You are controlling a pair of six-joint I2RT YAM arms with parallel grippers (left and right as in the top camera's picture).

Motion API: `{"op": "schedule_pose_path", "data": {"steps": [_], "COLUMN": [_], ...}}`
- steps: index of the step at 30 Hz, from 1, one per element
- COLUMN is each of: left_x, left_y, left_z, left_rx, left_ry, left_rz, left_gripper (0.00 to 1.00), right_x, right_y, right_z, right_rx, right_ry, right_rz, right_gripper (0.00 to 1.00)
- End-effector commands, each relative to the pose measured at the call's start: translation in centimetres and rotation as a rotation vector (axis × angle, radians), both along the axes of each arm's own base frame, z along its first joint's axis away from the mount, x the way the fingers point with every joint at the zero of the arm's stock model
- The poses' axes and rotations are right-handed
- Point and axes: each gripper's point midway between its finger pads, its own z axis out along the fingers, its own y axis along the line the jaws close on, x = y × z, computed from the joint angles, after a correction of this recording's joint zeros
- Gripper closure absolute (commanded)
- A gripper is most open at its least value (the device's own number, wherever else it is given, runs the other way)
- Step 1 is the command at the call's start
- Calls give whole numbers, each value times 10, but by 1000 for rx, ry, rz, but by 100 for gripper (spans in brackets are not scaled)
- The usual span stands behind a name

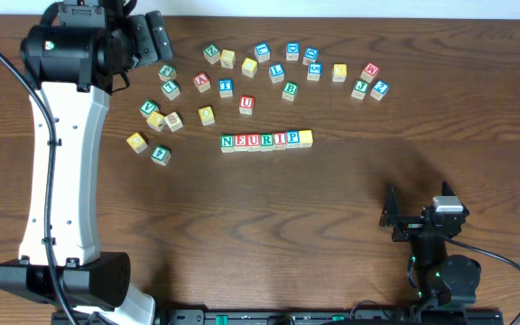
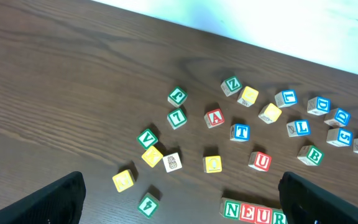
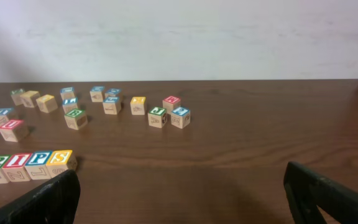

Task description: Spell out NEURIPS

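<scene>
Overhead, a row of seven small wooden alphabet cubes (image 1: 266, 140) lies mid-table on the dark wooden table (image 1: 242, 244), reading N, E, U, R, I, P, then a yellow-faced cube (image 1: 305, 138), just below scattered loose letter cubes (image 1: 276, 72). From the left wrist, the left gripper (image 2: 182, 202) hangs wide open and empty above the scatter, the row's N-E-U-R end at the bottom edge. From the right wrist, the right gripper (image 3: 182, 199) is likewise spread wide, holding nothing, the row's yellow end at far left.
</scene>
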Motion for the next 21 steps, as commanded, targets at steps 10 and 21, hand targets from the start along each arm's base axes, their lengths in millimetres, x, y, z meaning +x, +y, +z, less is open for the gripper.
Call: {"op": "schedule_pose_path", "data": {"steps": [10,21], "left_x": [1,8], "left_y": [3,2], "left_z": [-2,25], "left_rx": [15,73], "left_ry": [5,-115], "left_rz": [-3,-70], "left_gripper": [2,2], "right_x": [0,0], "right_y": [0,0], "right_z": [-1,-1], "right_rx": [14,14], "right_ry": [-3,-3], "right_rz": [1,1], "right_gripper": [1,1]}}
